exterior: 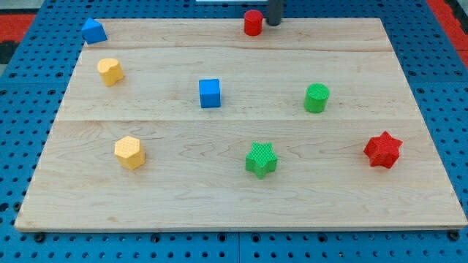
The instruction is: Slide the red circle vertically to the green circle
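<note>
The red circle stands at the top edge of the wooden board, a little right of the middle. The green circle stands lower down and further to the view's right, well apart from it. My tip is the lower end of the dark rod at the view's top edge. It sits just to the right of the red circle, very close to it. They do not touch.
A blue cube stands at the board's centre. A green star and a red star lie lower right. Two yellow blocks are at the left. A blue block sits at the top left corner.
</note>
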Action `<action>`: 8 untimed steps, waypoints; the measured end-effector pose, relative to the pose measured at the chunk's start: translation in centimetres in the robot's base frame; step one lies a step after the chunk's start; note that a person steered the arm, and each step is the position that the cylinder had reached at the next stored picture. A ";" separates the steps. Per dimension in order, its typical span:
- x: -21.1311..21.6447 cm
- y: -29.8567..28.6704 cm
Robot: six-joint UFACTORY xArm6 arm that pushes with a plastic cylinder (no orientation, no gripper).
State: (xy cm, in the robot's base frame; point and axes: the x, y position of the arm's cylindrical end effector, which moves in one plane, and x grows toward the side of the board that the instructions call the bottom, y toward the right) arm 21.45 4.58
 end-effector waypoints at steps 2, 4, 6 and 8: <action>9.7 -7.1; 4.6 -7.6; 4.5 -7.7; -1.9 -8.3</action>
State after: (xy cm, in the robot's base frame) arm 19.50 -3.73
